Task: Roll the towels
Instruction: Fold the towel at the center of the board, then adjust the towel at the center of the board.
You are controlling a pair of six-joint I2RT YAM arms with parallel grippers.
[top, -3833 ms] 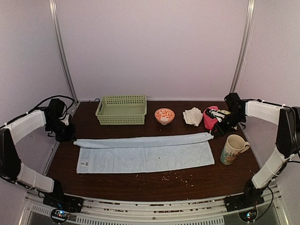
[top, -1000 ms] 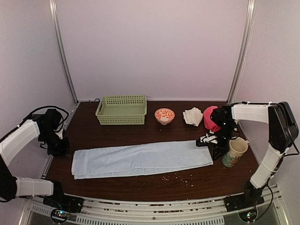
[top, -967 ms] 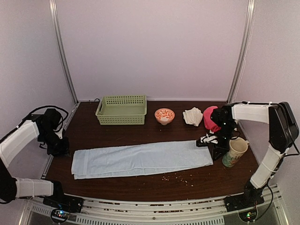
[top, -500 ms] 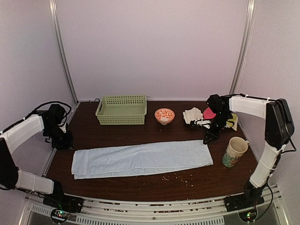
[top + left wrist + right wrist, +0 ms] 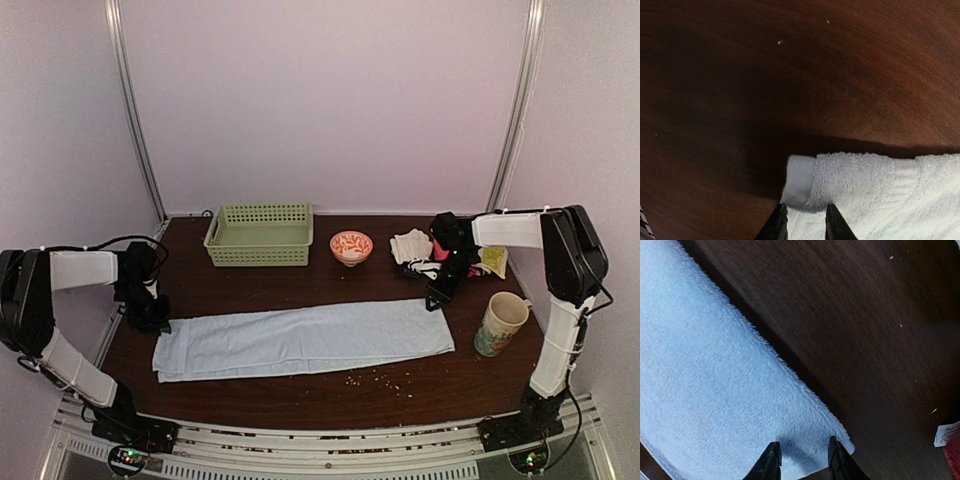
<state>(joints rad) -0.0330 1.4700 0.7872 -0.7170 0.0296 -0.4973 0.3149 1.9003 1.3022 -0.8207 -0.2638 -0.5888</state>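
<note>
The pale blue towel (image 5: 875,195) is running off the right and bottom edges of the left wrist view. The bottom edge is cutting off all but the fingertips of the left pincer (image 5: 805,227) and the right pincer (image 5: 801,460). The right edge of the right wrist view is clipping a white label (image 5: 947,435) and a red thing (image 5: 955,462). Specks (image 5: 375,378) on the counter (image 5: 250,285) are showing too small to name.

Down to a narrow doubled strip now for the pale blue towel (image 5: 300,340), no more wide sheet with its far edge turned over. In from the table's left edge with the left gripper (image 5: 152,318), onto the strip's far-left corner. Away from beside the mug (image 5: 495,320) with the right gripper (image 5: 434,298), up to the far-right corner.
</note>
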